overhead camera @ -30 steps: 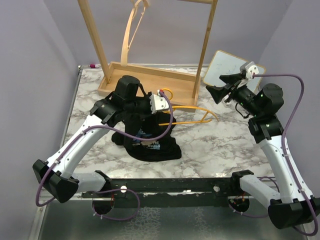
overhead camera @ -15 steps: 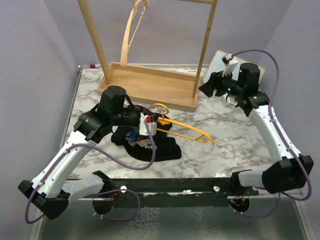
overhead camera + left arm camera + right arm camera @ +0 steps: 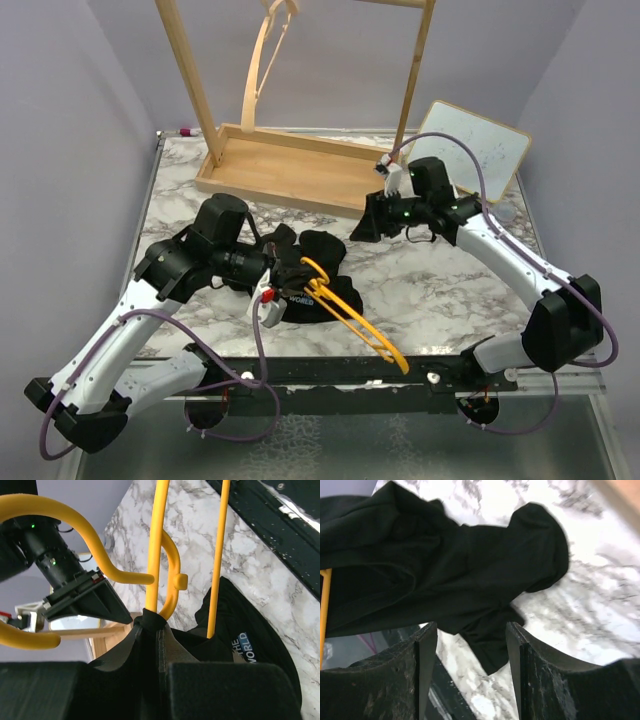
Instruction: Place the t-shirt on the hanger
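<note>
The black t-shirt (image 3: 318, 250) lies crumpled on the marble table, its white lettering (image 3: 245, 647) facing up. My left gripper (image 3: 288, 283) is shut on the yellow hanger (image 3: 350, 318) just below its hook (image 3: 100, 555). The hanger's bars slant over the shirt toward the near right edge. My right gripper (image 3: 366, 228) hangs open over the shirt's right side. In the right wrist view a loose black flap of the shirt (image 3: 492, 645) lies below the gap between the two fingers (image 3: 425, 650), and neither finger touches it. A bit of the hanger (image 3: 324, 600) shows at the left edge.
A wooden rack with a tray base (image 3: 290, 168) stands at the back, a pale wooden hanger (image 3: 264, 60) hung on it. A small whiteboard (image 3: 470, 150) leans at the back right. A black rail (image 3: 330, 370) runs along the near edge.
My left gripper swung the hanger round, so its bars now point to the near right. My right arm came down and left from the whiteboard to the shirt, its jaws narrowing somewhat.
</note>
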Robot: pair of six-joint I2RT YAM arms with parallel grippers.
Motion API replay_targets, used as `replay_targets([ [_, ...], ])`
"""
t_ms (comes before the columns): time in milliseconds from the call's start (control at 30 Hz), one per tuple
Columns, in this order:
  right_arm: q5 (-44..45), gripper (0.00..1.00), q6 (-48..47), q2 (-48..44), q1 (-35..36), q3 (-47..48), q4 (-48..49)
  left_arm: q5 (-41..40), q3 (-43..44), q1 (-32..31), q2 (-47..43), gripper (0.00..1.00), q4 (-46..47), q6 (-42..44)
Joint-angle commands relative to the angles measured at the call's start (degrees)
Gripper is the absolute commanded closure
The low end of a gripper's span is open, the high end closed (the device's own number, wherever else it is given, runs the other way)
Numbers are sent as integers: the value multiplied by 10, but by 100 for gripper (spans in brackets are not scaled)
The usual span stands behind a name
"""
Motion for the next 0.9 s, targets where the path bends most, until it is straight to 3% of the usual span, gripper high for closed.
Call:
replay_targets([
  [0, -9, 42, 37, 13, 55, -28, 2, 63, -3, -4, -12, 100, -71, 117],
  [300, 4, 38, 102, 26, 130, -51, 90, 65, -5, -8, -3, 100, -99, 145],
  [867, -7, 40, 128, 142, 183, 4, 174, 44, -16, -11, -9, 100, -47, 84],
])
